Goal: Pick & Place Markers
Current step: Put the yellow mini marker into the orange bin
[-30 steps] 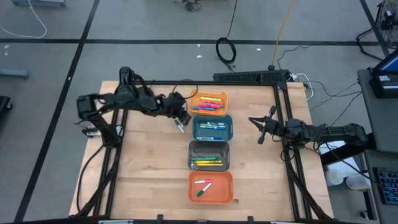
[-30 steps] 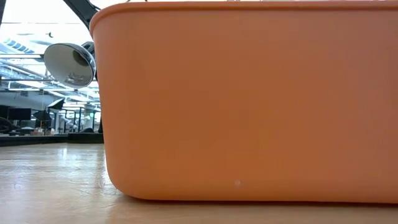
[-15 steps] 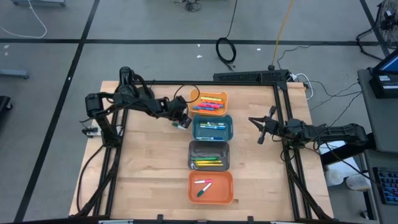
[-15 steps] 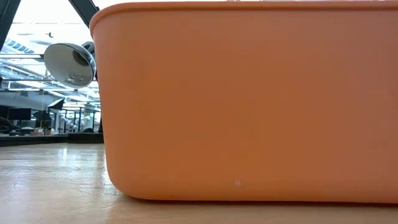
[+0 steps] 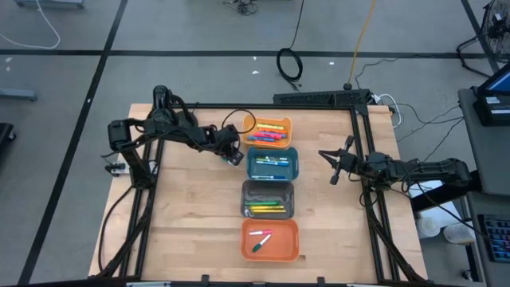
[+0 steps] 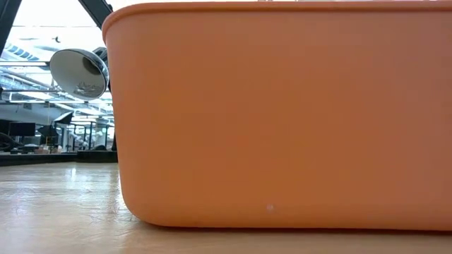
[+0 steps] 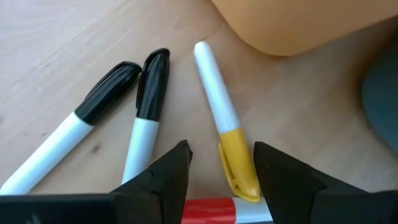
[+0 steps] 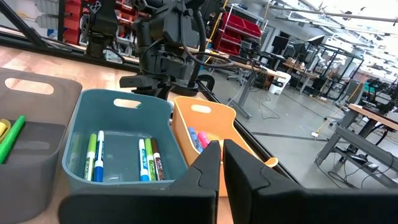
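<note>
markers (image 7: 227,134) lie loose on the table at nine o'clock of the teal bin (image 5: 272,164). the left gripper (image 7: 217,163), fingers apart, straddles the yellow-capped one: pick-up step. next likely lower, close. right gripper (image 8: 221,163) waits closed at three o'clock.

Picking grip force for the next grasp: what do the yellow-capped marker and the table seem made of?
The yellow-capped marker: looks like smooth, hard plastic, judging by the soft sheen on its white barrel and the moulded clip on its cap. The table: pale wood with visible grain lines and a matte or satin finish, though it could be laminate.
</note>
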You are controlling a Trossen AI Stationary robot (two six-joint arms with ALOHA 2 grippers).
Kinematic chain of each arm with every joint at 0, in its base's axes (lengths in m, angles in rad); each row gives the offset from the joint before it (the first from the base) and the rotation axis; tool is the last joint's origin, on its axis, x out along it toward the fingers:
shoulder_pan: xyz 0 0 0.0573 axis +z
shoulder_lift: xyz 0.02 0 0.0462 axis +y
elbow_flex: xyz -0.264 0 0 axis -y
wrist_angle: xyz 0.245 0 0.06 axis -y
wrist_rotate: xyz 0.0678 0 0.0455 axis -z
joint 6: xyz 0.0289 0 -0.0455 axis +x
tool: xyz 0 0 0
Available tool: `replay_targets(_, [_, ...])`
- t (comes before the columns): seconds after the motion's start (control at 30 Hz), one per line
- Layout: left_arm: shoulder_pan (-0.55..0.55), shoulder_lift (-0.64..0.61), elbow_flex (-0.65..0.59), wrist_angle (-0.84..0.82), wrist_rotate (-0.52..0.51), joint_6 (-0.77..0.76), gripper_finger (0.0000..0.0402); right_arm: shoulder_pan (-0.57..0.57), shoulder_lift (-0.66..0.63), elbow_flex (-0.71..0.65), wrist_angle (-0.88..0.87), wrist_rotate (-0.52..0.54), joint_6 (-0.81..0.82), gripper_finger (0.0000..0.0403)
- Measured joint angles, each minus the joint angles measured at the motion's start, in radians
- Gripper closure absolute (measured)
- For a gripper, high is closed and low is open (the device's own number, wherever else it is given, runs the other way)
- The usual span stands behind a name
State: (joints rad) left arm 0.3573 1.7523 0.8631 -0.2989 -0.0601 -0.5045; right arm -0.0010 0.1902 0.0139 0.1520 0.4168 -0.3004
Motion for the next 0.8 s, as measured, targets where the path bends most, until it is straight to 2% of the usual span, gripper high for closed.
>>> replay_targets(0.13, [0.0,0.0,-0.001,-0.012,0.0,0.001,0.0216,0.0,0.0,0.0,0.0,0.0,0.0,0.0392])
replay_targets(0.23, [-0.001,0.001,-0.002,-0.013,0.0,0.005,0.0231,0.0,0.0,0.0,0.0,0.0,0.0,0.0392])
replay_targets(0.57, [-0.005,0.001,-0.004,-0.016,-0.005,0.059,0.0366,0.0,0.0,0.0,0.0,0.0,0.0,0.0392])
replay_targets(0.8, [-0.013,-0.07,-0.01,-0.049,-0.008,0.081,0.0366,0.0,0.0,0.0,0.0,0.0,0.0,0.0392])
